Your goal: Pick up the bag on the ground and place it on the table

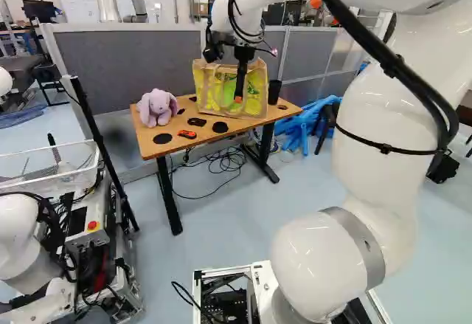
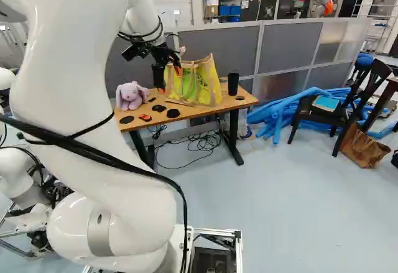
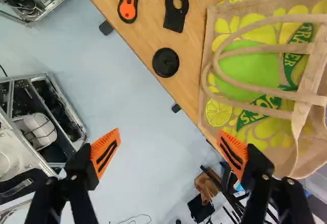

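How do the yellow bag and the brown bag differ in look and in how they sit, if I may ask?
The yellow bag has a bright printed pattern; the brown bag looks plain. The yellow bag stands upright on the table, while the brown bag sags on the floor near a black chair. Neither is held by the gripper.

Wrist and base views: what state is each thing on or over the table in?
Black two-fingered pincer: open.
Yellow-and-tan woven bag: upright, ungripped.
Brown wooden table: standing.
Purple plush rabbit: sitting.
Black cylindrical cup: upright, contents unseen.
Orange-and-black cutter: flat, blade can't be told.
Flat black holed piece: flat.
Round black disc beside the bag: flat.
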You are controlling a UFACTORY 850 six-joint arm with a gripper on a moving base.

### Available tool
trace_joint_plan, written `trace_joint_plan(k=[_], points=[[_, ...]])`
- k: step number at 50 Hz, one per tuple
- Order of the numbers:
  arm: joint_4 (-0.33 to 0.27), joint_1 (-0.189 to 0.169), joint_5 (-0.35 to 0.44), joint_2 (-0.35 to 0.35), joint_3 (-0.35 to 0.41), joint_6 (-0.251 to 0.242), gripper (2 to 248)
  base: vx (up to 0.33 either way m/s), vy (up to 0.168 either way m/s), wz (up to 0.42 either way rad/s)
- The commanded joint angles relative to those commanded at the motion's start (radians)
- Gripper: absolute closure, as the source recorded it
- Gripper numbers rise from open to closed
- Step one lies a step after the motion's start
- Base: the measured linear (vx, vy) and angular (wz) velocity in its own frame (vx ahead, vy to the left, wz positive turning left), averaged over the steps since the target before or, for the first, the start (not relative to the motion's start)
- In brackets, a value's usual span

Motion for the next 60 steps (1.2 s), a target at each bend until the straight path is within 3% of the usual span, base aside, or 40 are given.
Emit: trace_joint_plan(k=[30,60], points=[[0.027,-0.03,0.3,0.079,0.216,0.188,3,0.0,0.0,0.0],[0.062,-0.071,0.697,0.184,0.502,0.438,3,0.0,0.0,0.0]])
